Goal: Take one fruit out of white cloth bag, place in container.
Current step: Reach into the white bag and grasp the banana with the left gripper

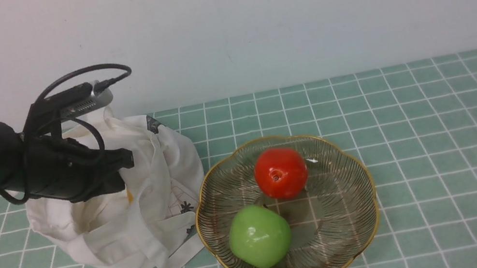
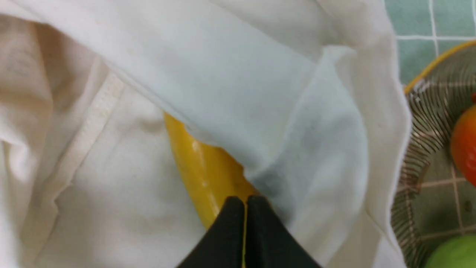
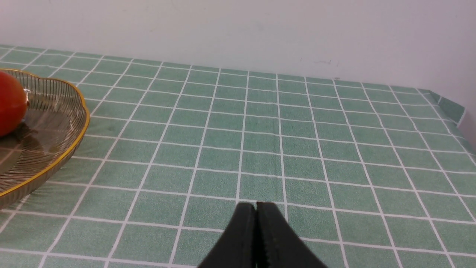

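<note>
The white cloth bag (image 1: 155,217) lies slumped on the table's left side, touching the glass bowl (image 1: 372,189). Inside the bag, the yellow banana (image 2: 202,175) shows partly, its far end covered by a fold of cloth (image 2: 238,96); in the front view only a small yellow sliver (image 1: 129,196) appears. My left gripper (image 2: 245,203) hovers at the bag's mouth (image 1: 125,161), shut, its tips just over the banana with nothing clamped. My right gripper (image 3: 256,204) is shut and empty above bare tablecloth, right of the bowl (image 3: 83,123).
A red apple (image 1: 280,172) and a green apple (image 1: 259,236) sit in the bowl. The green checked tablecloth (image 1: 441,142) stretches to the right, and a white wall (image 1: 295,11) stands behind. The table's far right corner (image 3: 452,108) shows in the right wrist view.
</note>
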